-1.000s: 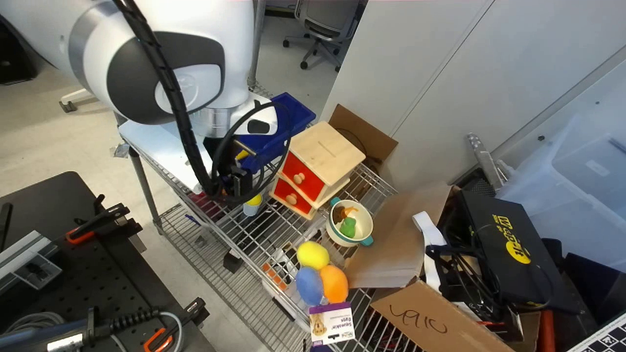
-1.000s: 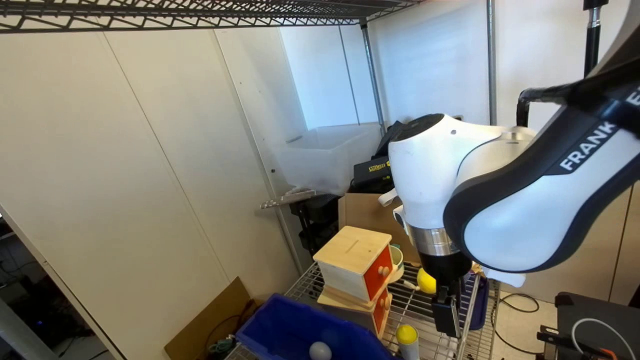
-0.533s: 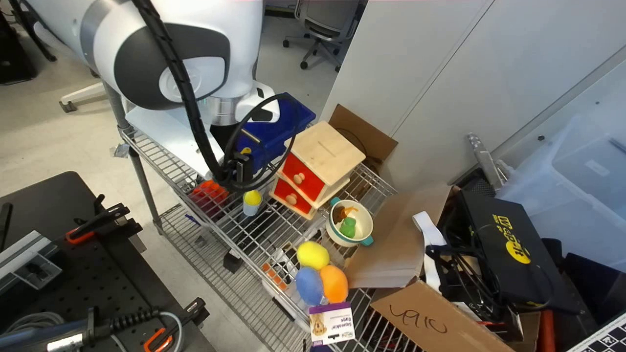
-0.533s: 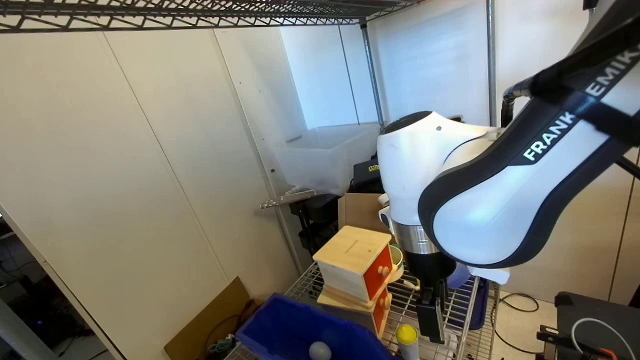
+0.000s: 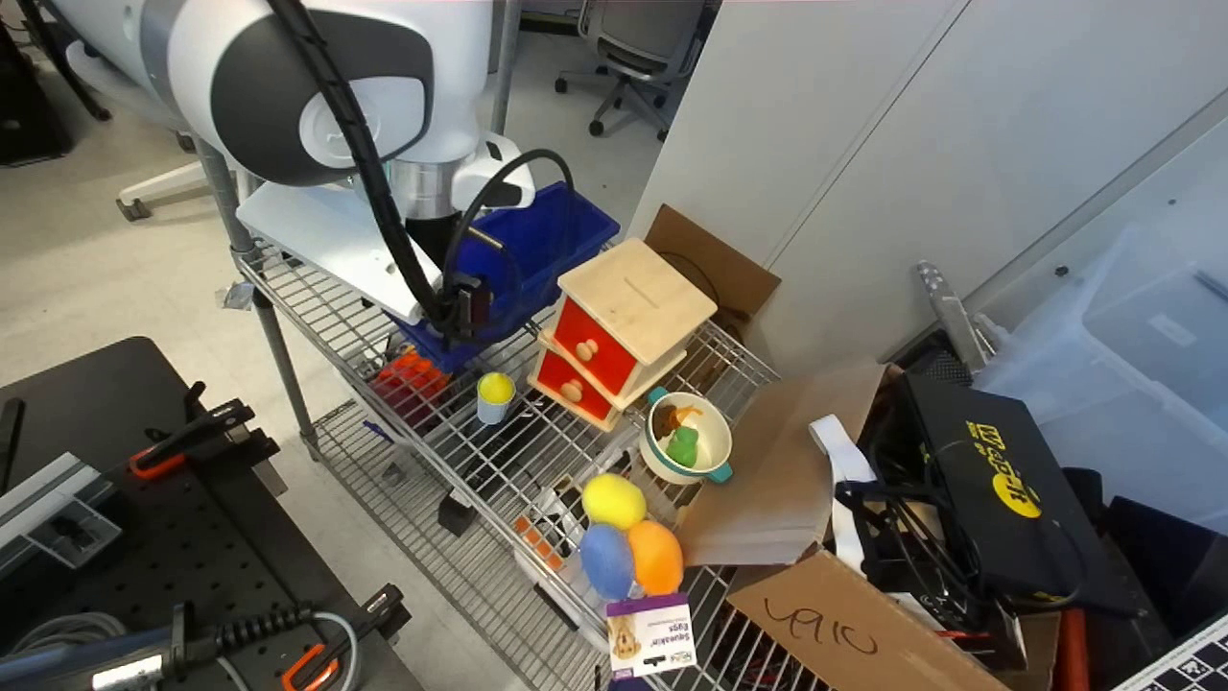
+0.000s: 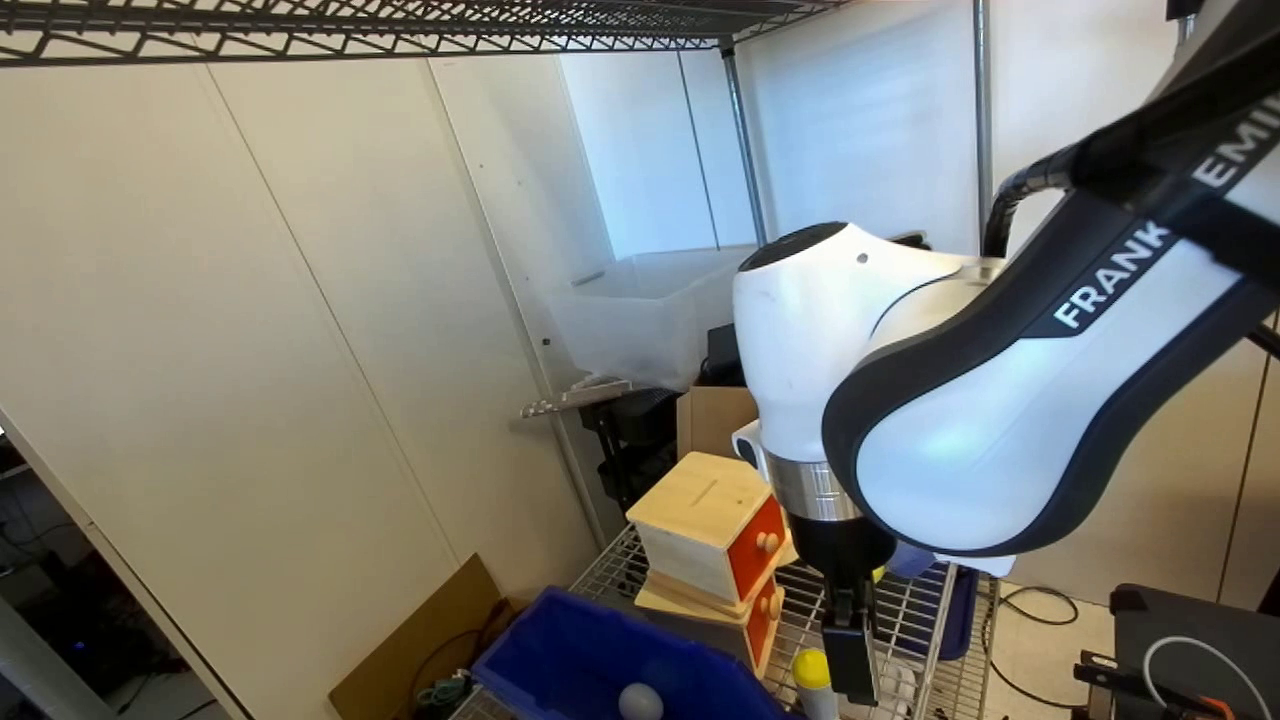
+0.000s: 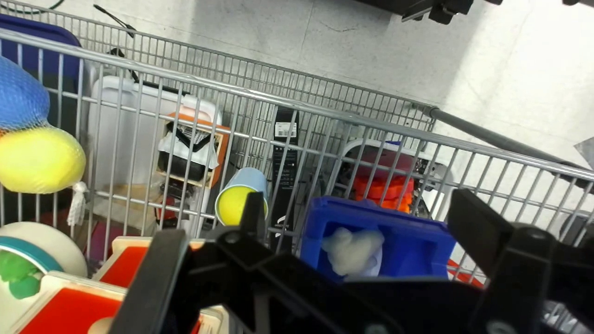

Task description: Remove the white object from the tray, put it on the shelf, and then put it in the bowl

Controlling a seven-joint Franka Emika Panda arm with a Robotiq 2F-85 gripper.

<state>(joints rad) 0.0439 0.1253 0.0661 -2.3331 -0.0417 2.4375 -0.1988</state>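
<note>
One lumpy, cream-white object (image 7: pixel 351 251) inside the blue tray (image 7: pixel 408 228).

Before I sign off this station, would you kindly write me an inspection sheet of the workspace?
Surface: grey wire-grid shelf, gaps showing between its bars.
Job's things: white object inside the blue tray, exact shape unclear; bowl upright, holding a green item and an orange-brown item.
Clutter: red-drawered wooden box, netted eggs, pale-blue cup with yellow at its top.
Gripper: open, pointing down, nothing held.
Cables: black cable runs down to the gripper and loops beside it.
Surroundings: cardboard box, office chair, dark worktop.
</note>
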